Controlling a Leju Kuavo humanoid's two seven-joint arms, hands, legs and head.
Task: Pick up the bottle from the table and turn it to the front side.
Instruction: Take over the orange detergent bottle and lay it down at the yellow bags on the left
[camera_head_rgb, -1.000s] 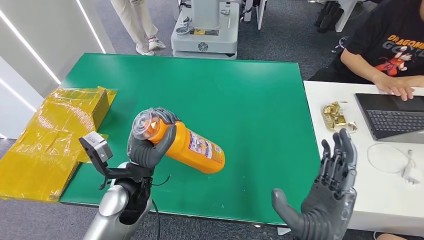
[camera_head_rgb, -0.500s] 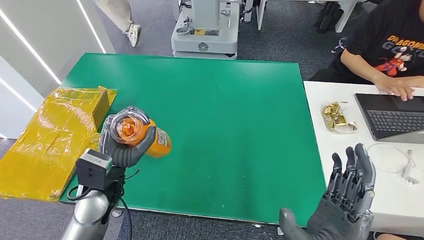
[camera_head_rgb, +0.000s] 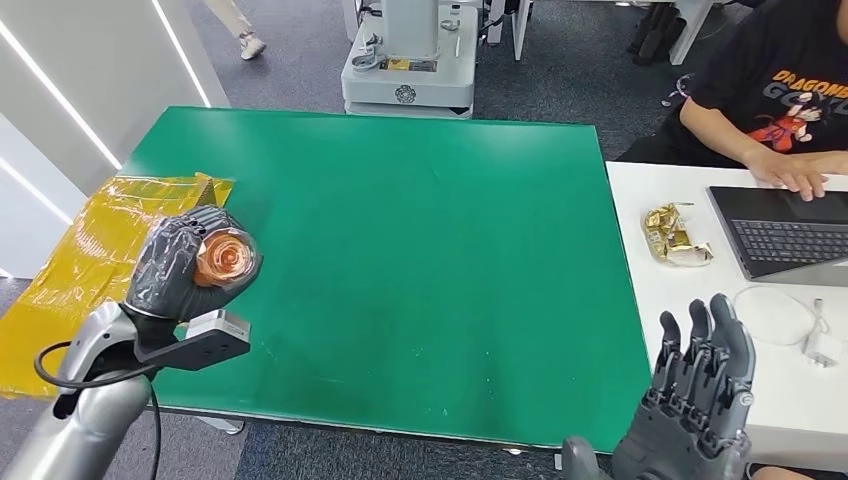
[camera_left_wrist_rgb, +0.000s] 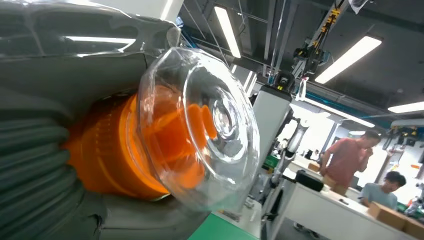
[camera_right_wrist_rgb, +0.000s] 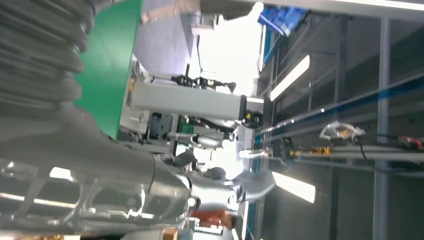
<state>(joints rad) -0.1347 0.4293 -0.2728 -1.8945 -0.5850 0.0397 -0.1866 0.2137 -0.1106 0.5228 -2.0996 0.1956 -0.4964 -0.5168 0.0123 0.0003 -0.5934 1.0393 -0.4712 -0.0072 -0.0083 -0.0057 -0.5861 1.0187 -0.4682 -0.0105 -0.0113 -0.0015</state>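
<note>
**Bottle lifted and swung end-on at the bench's left edge**

Left of frame in the head view: the left hand (camera_head_rgb: 172, 262) is clamped around the orange bottle (camera_head_rgb: 225, 258), clear of the green bench (camera_head_rgb: 420, 210) beside the yellow wrapped box (camera_head_rgb: 75, 265). A second ago the bottle lay slanted with its label showing; now its clear cap faces the camera and the body is hidden behind it. Label orientation cannot be confirmed, so the turn is judged under way, not proven complete. Lower right: the right hand (camera_head_rgb: 690, 405) is empty, fingers spread, lower in frame than before.

Green table (camera_head_rgb: 420, 250), grey floor (camera_head_rgb: 590, 70)
</note>
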